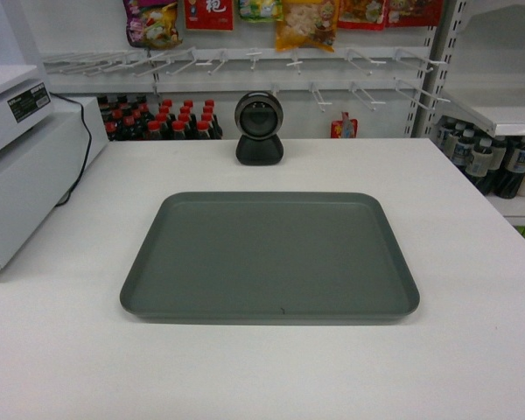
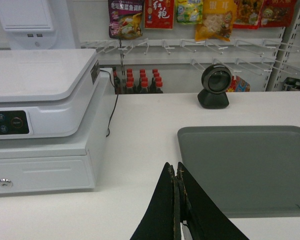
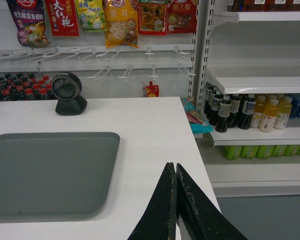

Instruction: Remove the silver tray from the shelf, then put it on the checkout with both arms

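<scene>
The silver tray lies flat on the white checkout, in front of the black round scanner. Nothing rests on it. In the left wrist view the tray is to the right of my left gripper, which is shut and empty, apart from the tray's near left corner. In the right wrist view the tray lies left of my right gripper, also shut and empty, above the counter's right part. Neither gripper shows in the head view. A white shelf stands at the right.
The white cash register sits on the counter's left side with a black cable. Dark bottles stand behind the counter under hook racks with snack bags. Drink bottles fill the lower right shelf. The counter's right edge drops to the floor.
</scene>
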You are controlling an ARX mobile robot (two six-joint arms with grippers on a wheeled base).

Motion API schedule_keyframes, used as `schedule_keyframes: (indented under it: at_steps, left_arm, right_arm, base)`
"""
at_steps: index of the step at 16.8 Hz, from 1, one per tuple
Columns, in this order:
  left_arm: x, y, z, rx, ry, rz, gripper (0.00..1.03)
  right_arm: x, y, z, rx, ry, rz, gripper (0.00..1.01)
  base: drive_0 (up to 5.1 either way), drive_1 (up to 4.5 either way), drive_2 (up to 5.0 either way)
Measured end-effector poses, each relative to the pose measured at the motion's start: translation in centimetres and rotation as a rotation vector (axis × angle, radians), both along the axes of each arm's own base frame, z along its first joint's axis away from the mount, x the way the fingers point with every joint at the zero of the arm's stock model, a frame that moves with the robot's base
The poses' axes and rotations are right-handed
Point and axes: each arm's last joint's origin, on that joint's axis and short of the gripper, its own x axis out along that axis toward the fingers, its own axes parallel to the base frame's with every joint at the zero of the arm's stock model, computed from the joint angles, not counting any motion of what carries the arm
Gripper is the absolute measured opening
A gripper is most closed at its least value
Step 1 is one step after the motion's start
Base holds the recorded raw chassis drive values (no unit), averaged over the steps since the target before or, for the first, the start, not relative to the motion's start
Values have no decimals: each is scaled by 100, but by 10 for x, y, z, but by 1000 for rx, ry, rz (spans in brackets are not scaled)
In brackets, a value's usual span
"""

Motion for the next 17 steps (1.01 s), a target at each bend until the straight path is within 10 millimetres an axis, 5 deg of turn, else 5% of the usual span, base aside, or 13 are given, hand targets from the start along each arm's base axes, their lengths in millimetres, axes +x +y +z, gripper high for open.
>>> schedule_keyframes:
  at_steps: [17]
  left_arm:
    - [-33, 0, 6, 0, -24, 0, 1]
  right_arm:
    - [-31, 0, 3, 0, -6, 0, 3]
  base:
    - [0, 0, 0]
